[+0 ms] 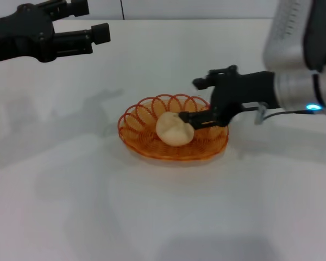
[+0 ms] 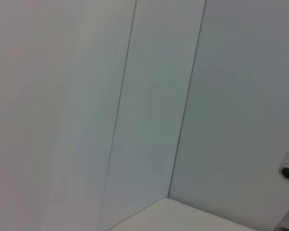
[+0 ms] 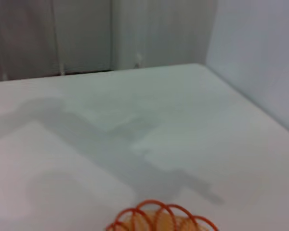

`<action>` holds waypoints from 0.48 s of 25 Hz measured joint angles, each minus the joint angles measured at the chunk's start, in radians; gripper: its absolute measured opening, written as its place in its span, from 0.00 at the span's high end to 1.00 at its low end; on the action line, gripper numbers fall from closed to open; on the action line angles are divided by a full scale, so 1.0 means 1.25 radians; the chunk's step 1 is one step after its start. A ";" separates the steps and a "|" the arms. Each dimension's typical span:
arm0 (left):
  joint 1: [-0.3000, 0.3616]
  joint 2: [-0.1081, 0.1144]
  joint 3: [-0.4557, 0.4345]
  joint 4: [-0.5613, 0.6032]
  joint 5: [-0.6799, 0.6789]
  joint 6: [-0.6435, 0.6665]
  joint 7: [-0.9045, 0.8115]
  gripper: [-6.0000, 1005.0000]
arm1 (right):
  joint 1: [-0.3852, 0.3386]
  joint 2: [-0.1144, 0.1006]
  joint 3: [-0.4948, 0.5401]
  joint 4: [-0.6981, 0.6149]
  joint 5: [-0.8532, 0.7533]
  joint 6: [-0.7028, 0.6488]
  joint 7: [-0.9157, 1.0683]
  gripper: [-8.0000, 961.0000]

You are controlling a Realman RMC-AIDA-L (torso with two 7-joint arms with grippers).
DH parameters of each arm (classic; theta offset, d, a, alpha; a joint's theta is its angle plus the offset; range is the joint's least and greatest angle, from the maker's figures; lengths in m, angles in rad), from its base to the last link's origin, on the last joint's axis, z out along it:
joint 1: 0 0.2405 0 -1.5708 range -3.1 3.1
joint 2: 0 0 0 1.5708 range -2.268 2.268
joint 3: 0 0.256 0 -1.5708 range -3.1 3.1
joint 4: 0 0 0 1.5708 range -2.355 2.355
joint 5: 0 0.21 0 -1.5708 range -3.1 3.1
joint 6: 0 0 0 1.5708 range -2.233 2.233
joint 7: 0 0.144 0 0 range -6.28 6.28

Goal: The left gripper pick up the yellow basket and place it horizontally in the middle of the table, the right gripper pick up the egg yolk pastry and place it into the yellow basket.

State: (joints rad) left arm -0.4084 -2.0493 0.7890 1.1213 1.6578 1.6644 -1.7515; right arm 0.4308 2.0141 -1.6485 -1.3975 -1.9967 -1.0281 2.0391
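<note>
Only head view shows egg yolk pastry (image 1: 175, 129) in yellow basket (image 1: 173, 134).

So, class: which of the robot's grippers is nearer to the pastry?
Right. The right gripper reaches over the basket rim, a finger beside the pastry inside. The left gripper hangs far off, over the table's back corner.

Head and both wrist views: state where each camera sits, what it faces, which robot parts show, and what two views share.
Head: high, facing down at the table; shows left gripper raised far-left, right gripper beside the egg yolk pastry in the yellow basket.
Left wrist: faces wall panels; no fingers seen.
Right wrist: faces across the table; no fingers seen.
Shared: head and right wrist both show the basket's rim.
</note>
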 joint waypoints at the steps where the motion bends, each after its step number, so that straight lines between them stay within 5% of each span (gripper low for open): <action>1: 0.001 0.000 0.000 0.000 0.000 0.000 0.002 0.11 | -0.016 0.000 0.007 -0.010 0.000 0.000 -0.004 0.28; 5: 0.006 0.000 -0.006 0.000 0.000 0.000 0.009 0.11 | -0.076 -0.001 0.049 -0.033 0.042 -0.005 -0.039 0.11; 12: 0.015 -0.002 -0.040 -0.034 -0.002 0.005 0.035 0.11 | -0.134 -0.004 0.172 0.005 0.198 -0.108 -0.174 0.10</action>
State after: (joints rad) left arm -0.3895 -2.0517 0.7393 1.0791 1.6554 1.6709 -1.7073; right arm 0.2628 2.0097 -1.4336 -1.3912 -1.7492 -1.1627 1.8216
